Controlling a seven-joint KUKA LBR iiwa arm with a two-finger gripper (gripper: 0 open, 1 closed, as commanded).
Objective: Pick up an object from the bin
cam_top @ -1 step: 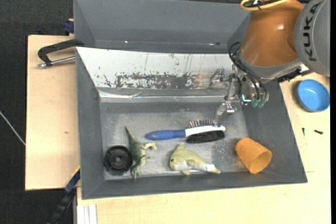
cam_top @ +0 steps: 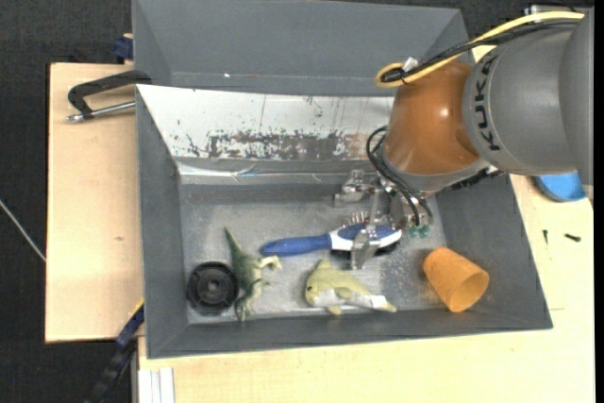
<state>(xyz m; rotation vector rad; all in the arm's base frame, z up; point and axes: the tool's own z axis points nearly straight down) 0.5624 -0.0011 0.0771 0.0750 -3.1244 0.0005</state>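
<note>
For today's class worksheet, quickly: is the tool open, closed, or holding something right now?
The tool: cannot be told. It is low at the white end of the blue-handled utensil in the middle of the bin.

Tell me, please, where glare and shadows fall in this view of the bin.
Camera view: strong glare whitens a band of the bin's back wall, with dark speckles along the band's lower edge; the arm's orange wrist cover carries a soft highlight; the orange cup and the green toy dinosaur cast only faint, soft-edged shadows on the floor, so the light looks diffuse.
</note>
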